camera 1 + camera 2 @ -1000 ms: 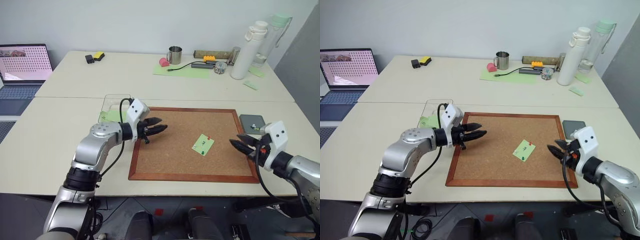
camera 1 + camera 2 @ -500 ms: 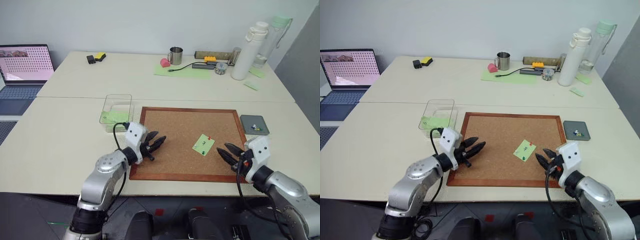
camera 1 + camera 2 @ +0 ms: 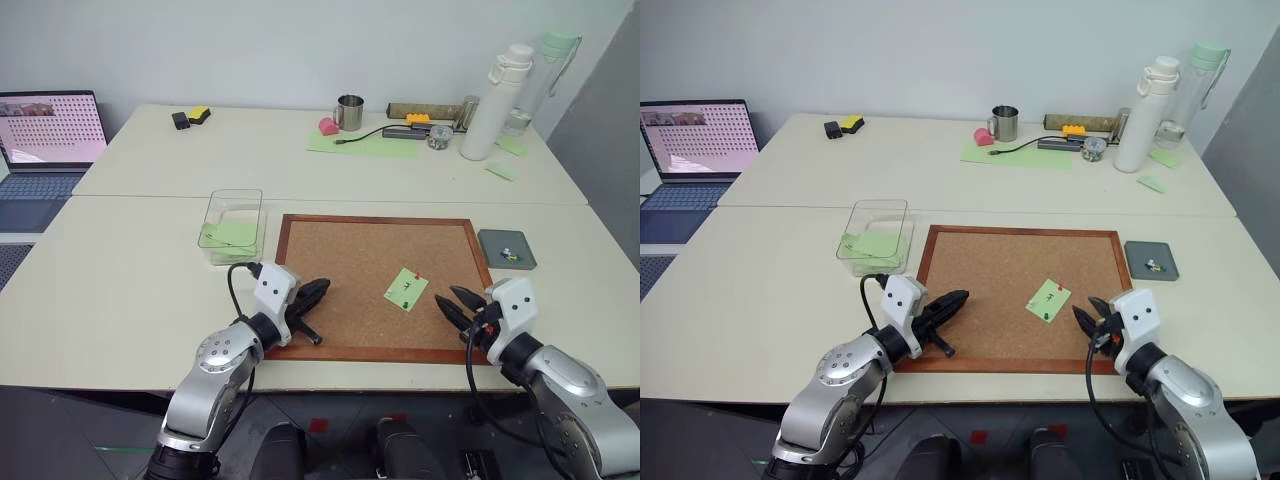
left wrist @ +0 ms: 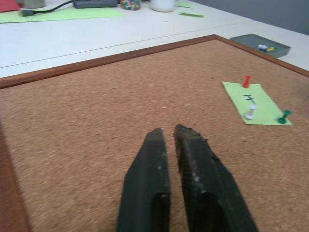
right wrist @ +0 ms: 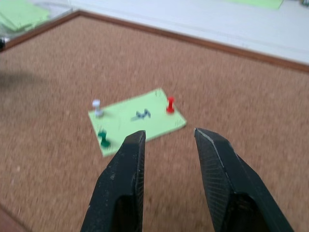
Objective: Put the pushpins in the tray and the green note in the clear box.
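The green note (image 3: pixel 406 289) lies on the cork board, held by a red pushpin (image 5: pixel 170 104), a white pushpin (image 5: pixel 97 106) and a green pushpin (image 5: pixel 103 139). My left gripper (image 3: pixel 320 289) is shut with nothing in it, low over the board's near left corner and pointing across at the note (image 4: pixel 256 102). Just right of the note, my right gripper (image 3: pixel 447 300) stands open with the note ahead between its fingers (image 5: pixel 126 164). The dark-grey tray (image 3: pixel 494 241), with a few pins in it, sits off the board's right edge. The clear box (image 3: pixel 236 192) stands at the board's far left corner with green slips inside.
The wood-framed cork board (image 3: pixel 350 260) takes up the middle of the near table. A laptop (image 3: pixel 50 130) is at the far left. On the far table stand a mug (image 3: pixel 349 111), a pale-green sheet (image 3: pixel 370 143), two bottles (image 3: pixel 495 100) and small items.
My left gripper has shut, and its arm pulled back and down to the board's near left corner. The right gripper came inward over the board's near right part, still open.
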Controlling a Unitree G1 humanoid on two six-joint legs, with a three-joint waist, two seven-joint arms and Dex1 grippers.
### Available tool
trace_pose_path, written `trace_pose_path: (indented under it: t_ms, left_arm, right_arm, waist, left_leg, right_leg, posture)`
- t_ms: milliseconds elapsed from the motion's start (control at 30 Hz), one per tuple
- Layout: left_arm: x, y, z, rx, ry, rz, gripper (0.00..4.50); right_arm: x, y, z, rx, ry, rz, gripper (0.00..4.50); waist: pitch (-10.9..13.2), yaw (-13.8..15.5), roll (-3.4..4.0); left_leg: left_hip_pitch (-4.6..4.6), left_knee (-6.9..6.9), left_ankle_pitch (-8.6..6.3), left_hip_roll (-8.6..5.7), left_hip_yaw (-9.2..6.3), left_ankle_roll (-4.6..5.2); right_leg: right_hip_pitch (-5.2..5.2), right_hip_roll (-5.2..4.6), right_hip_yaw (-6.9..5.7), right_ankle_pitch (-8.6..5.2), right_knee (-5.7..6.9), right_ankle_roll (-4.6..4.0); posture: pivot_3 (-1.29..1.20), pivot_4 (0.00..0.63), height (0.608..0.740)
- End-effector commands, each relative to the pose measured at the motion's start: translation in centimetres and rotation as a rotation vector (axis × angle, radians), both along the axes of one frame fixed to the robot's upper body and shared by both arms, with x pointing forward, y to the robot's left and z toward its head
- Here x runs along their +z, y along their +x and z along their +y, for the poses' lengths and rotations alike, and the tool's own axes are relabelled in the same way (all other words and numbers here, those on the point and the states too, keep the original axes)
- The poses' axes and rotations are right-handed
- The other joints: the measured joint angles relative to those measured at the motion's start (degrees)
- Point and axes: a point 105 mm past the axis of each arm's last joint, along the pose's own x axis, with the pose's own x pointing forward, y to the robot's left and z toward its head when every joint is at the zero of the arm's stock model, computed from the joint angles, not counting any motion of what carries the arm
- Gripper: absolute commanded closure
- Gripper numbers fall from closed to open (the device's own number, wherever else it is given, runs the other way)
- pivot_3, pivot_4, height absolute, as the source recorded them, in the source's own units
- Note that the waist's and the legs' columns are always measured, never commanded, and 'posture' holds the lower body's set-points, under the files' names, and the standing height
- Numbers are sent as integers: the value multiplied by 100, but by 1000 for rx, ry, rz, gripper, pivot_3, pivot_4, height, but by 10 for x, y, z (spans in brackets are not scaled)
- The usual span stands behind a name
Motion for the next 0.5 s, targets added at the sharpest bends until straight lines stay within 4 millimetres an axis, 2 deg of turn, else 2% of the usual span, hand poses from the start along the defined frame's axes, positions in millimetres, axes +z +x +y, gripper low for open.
trace_pose_path:
  t_ms: [33,267,367,500]
  left_arm:
    - [1,3,-10,-56,38,-45,4483]
    - [-22,8,-22,-111,35,55,4483]
    - [-33,6,-22,-133,71,85,4483]
    - [-42,6,-17,-111,109,105,4483]
  right_arm:
    - [2,7,4,-1,14,-24,2853]
    - [-4,32,13,-3,50,-22,2853]
    - [-3,45,16,0,67,-16,2853]
    - [-12,51,23,26,54,0,2853]
  waist:
    - [-1,6,1]
    - [-1,-1,1]
    - [-6,-2,6]
    - [-23,7,23]
  left_leg:
    - [-1,0,0,-2,-1,0]
    - [0,1,0,-9,1,0]
    - [0,1,0,-9,0,0]
    - [2,-1,0,-10,-1,0]
  right_leg:
    - [0,1,-2,0,0,-1]
    - [1,2,0,1,-1,-1]
    - [1,5,-2,4,0,-6]
    - [4,4,-2,4,0,-7]
  posture:
    - [0,150,740]
    - [0,150,740]
    - [0,150,740]
    - [0,150,740]
